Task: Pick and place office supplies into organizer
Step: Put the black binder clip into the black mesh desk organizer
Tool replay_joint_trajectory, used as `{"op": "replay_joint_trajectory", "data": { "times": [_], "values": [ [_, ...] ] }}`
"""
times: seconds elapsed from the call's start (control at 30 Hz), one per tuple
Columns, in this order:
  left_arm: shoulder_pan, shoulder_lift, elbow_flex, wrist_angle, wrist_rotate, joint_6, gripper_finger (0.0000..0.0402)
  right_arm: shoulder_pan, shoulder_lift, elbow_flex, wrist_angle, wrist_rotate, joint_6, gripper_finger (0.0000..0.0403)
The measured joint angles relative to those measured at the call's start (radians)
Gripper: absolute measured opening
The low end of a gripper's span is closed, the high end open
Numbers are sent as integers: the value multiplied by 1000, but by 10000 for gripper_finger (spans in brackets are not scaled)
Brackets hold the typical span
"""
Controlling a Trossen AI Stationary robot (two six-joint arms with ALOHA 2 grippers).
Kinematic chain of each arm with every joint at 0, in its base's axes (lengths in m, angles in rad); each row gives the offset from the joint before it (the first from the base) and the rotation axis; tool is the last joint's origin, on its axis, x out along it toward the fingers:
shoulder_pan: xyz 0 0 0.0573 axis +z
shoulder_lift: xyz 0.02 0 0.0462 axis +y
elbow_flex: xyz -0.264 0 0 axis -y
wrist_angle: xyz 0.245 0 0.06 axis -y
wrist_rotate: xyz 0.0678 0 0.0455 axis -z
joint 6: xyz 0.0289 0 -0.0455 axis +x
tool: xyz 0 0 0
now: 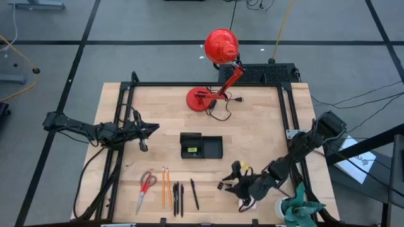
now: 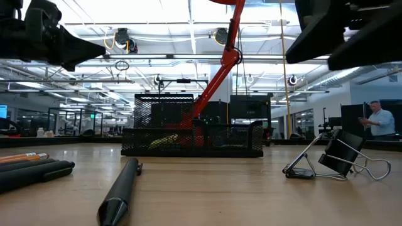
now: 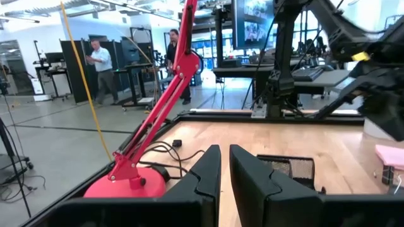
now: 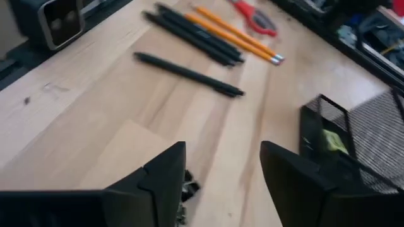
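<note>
The black mesh organizer [image 1: 201,146] [image 2: 191,135] stands mid-table with a small yellow-green piece [image 1: 193,150] [image 4: 332,142] lying inside it. Red-handled scissors [image 1: 146,185], two orange pencils [image 1: 165,186] and four black pens [image 1: 178,199] lie along the near edge. One pen [image 4: 189,74] lies apart from the others. My right gripper [image 1: 225,185] [image 4: 222,165] is open, raised above the table over a black binder clip [image 2: 336,157] [image 4: 189,187]. A pink sticky-note pad [image 3: 391,154] lies behind that gripper. My left gripper [image 1: 149,130] [image 3: 225,171] is shut and held in the air left of the organizer.
A red desk lamp [image 1: 218,60] stands on its round base [image 1: 201,99] at the far edge, its cord trailing beside it. A teal cloth-like thing [image 1: 302,211] sits at the near right corner. Black frame rails [image 1: 126,94] border the table. People stand in the room beyond.
</note>
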Motion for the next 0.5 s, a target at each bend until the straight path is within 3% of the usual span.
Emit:
{"op": "replay_joint_trajectory", "data": {
  "times": [0.5],
  "values": [
    [0, 0, 0, -3, 0, 0, 42, 14, 163, 71, -34, -8, -25, 146]
  ]
}}
